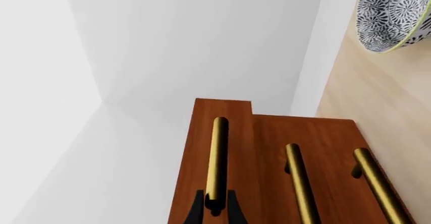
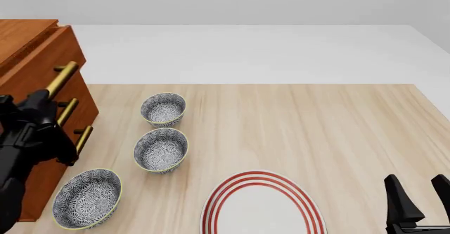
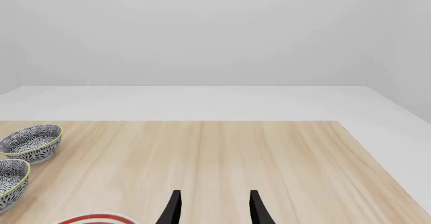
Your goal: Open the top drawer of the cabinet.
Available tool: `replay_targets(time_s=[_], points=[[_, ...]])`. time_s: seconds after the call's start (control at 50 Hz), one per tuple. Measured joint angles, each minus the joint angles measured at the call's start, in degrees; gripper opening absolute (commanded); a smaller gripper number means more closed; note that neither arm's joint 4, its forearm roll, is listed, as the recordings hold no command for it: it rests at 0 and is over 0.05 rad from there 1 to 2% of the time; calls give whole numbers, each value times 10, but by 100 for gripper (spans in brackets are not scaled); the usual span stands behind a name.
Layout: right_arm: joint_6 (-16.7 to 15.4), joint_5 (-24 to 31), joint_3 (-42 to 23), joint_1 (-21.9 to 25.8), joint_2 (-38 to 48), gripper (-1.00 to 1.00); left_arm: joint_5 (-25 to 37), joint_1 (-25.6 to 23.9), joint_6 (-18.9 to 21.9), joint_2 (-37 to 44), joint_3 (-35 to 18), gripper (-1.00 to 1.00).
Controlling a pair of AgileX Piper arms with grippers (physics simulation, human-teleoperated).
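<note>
Cabinet (image 2: 31,60): far left edge of table (image 2: 295,123), reddish-brown polished wood, three stacked drawers. Rigid, likely heavy; unlikely to shift under a steady pull.

Top drawer (image 1: 202,148): uppermost of the three, front standing slightly proud of the two below, so judged partly open. Stiff wooden box; expected to slide straight out with moderate resistance. Glossy front offers no purchase.

Brass bar handle (image 1: 217,158): sole sensible grip point. Round, smooth, hard, probably slippery; best taken squarely, pull directed straight away from cabinet face.

Left gripper (image 1: 215,210): at the handle's near end, dark fingers either side of the bar, seemingly clamped on it.

Lower handles (image 1: 300,183): same brass, not to be taken.

Patterned bowls (image 2: 161,148): three, in a row just beside the cabinet front; fragile-looking, near the left arm.

Red-ringed plate (image 2: 262,205): near edge, centre.

Right gripper (image 3: 213,209): low right, idle over bare table, jaws apart, holding nothing.
</note>
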Motion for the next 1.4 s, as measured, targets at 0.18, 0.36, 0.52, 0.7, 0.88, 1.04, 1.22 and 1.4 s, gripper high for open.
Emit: replay_targets(time_s=[0.18,0.36,0.52,0.7,0.88,1.04,1.22,1.4], points=[[0,0,0,0,0,100,7,-6,1,-5,0,-100],[0,0,0,0,0,100,7,-12,4,-6,1,-100],[0,0,0,0,0,100,7,-16,5,-7,2,-100],[0,0,0,0,0,100,12,-16,4,-9,6,100],[0,0,0,0,0,100,24,-15,5,-14,17,100],[0,0,0,0,0,100,37,-16,3,-22,19,100],[0,0,0,0,0,100,56,-19,-1,-41,20,100],[0,0,0,0,0,100,77,-22,-2,-71,23,100]])
